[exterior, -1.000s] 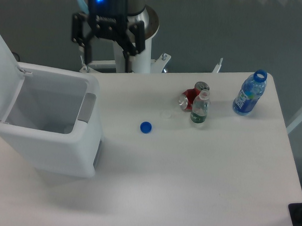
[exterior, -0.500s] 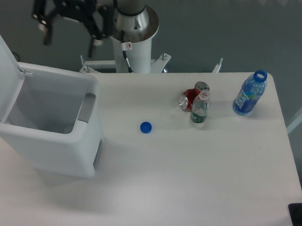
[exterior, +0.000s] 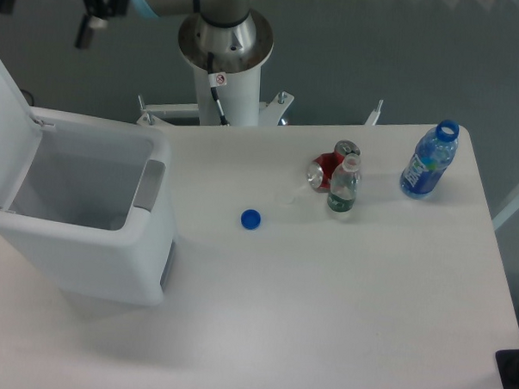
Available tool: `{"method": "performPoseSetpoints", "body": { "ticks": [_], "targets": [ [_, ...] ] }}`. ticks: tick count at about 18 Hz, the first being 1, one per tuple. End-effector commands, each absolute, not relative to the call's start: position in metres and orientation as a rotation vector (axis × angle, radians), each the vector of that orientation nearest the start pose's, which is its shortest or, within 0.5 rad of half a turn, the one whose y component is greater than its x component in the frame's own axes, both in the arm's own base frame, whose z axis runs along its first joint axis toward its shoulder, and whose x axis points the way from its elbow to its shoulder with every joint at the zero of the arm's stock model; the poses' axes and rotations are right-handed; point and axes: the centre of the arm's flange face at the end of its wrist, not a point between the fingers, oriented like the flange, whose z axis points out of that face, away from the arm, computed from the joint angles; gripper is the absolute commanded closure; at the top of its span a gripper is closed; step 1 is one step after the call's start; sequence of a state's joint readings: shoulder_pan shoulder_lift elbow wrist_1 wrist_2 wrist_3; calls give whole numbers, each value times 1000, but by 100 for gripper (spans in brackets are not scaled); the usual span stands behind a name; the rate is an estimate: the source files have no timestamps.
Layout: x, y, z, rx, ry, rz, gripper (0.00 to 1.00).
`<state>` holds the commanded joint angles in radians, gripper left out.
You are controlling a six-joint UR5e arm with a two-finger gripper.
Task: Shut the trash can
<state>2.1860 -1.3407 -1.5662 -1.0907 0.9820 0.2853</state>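
The trash can point(exterior: 110, 257) is a large boxy white bin at the table's left side. It stands open, its flat lid point(exterior: 6, 127) raised upright on the far left and a grey latch tab point(exterior: 150, 185) on its right rim. Inside, nothing shows. My gripper point(exterior: 48, 13) is at the top left corner, above and behind the lid, partly cut off by the frame edge. Its two dark fingers point(exterior: 93, 13) hang well apart, open, with nothing between them.
A blue bottle cap point(exterior: 251, 218) lies mid-table. A crushed red can point(exterior: 327, 170) and a small clear bottle point(exterior: 343, 188) stand together right of centre. An uncapped blue bottle point(exterior: 429, 160) stands near the right edge. The arm's white pedestal point(exterior: 226, 64) rises behind the table.
The gripper has swung left and upward, from above the bin's back right corner to the frame's top left corner. The bin's lid and the other objects have not moved.
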Motion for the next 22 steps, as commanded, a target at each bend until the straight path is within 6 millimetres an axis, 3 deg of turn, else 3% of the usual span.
{"method": "performPoseSetpoints", "body": {
  "ticks": [8, 22],
  "targets": [
    [-54, 455, 674, -2209, 3, -344, 0],
    [-22, 472, 664, -2216, 97, -421, 0]
  ]
}}
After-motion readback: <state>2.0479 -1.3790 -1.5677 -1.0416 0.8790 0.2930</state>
